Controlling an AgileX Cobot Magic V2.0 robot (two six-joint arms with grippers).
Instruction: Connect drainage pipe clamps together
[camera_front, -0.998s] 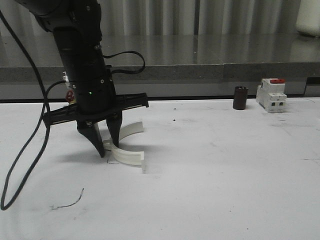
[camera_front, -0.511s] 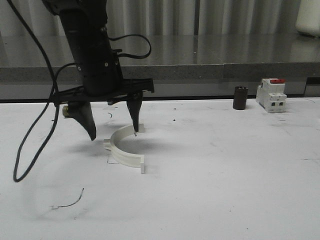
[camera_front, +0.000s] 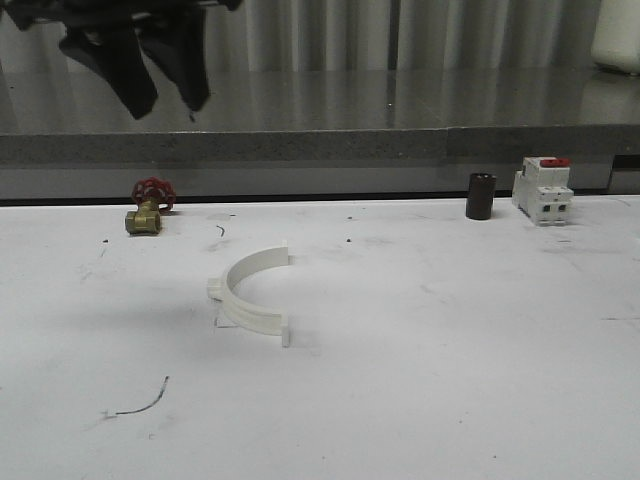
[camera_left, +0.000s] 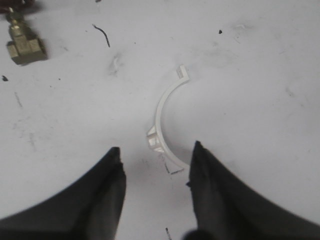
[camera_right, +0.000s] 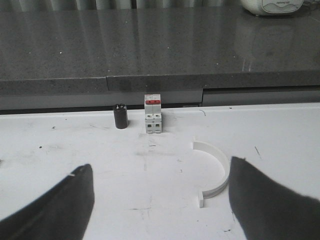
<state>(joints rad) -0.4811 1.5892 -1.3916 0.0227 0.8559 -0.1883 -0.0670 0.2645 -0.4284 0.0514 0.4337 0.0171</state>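
1. On the worktop (camera_front: 420, 400), front view: drainage pipe clamps (camera_front: 252, 297) lie as one white half-ring arc, open side facing the breaker (camera_front: 543, 190). They look like two bands stacked on each other, but I can't tell for sure. No closed ring, but the connection looks done.
2. Front view: left tool (camera_front: 150, 75) hangs high above the clamps, well apart, jaws spread, holding nothing. Brass valve with red wheel (camera_front: 147, 208) sits behind the clamps, on the side away from the breaker; black cylinder (camera_front: 481, 195) stands just beside the breaker.
3. Left wrist view: left tool (camera_left: 156, 187) released, empty; clamps (camera_left: 162, 127) on the worktop between the fingers, lug side toward the valve (camera_left: 25, 45).
4. Right wrist view: right tool (camera_right: 160, 200) spread wide, empty; clamps (camera_right: 216, 172) near one finger, breaker (camera_right: 153, 114) beyond.
5. Judgement: work looks finished, left arm withdrawing. Next: left arm goes on out of view, clamps stay as they lie.
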